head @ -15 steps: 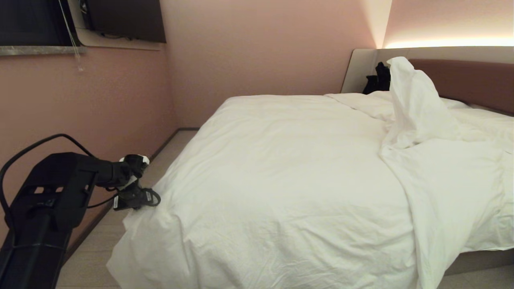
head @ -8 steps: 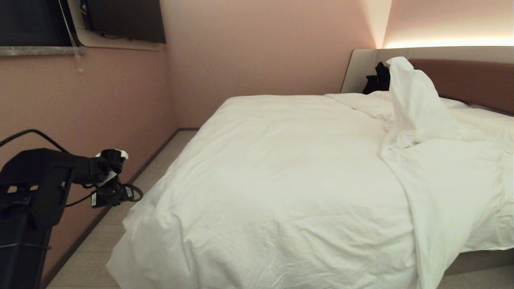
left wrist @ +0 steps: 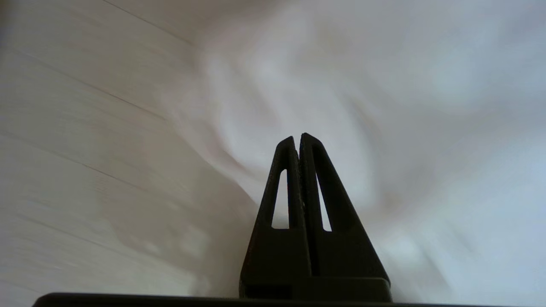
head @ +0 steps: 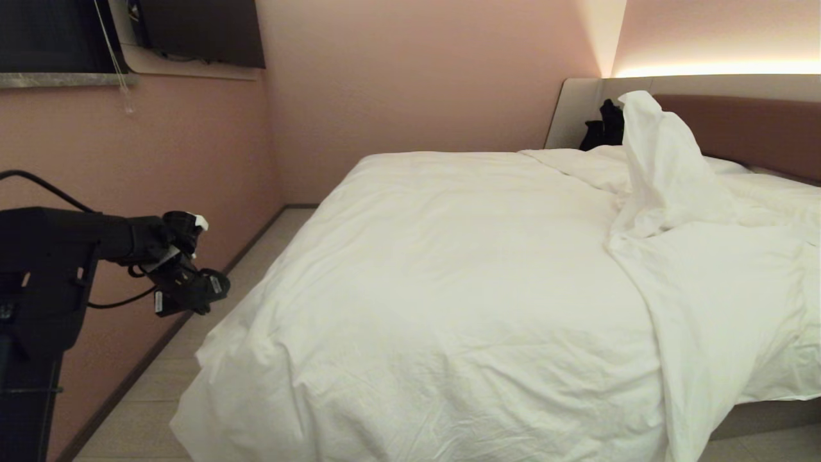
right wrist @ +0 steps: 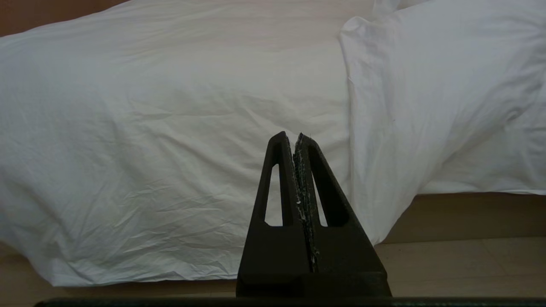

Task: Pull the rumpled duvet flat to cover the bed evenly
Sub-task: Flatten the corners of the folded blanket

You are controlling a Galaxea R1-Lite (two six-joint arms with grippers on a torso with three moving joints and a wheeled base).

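Note:
The white duvet [head: 462, 269] lies spread over the bed [head: 763, 416], creased, its near corner hanging to the floor. One part stands up in a peak [head: 660, 147] before the brown headboard [head: 750, 128], and a thick fold runs down the right side. My left gripper [head: 215, 285] hangs shut and empty over the floor strip, left of the duvet's edge and apart from it. In the left wrist view that gripper [left wrist: 297, 137] points at blurred duvet cloth [left wrist: 384, 106] and floor. My right gripper [right wrist: 292, 135] is shut and empty, low, facing the duvet's hanging side [right wrist: 149, 149].
A pink wall [head: 160, 167] runs close along the bed's left side, leaving a narrow strip of pale floor [head: 256, 250]. A dark window [head: 51, 35] and dark panel [head: 199, 32] sit high on it. Something black [head: 603, 128] rests by the headboard's left end.
My left arm has drawn back leftward from the duvet's near-left edge and risen, gripper still shut. The duvet lies as before.

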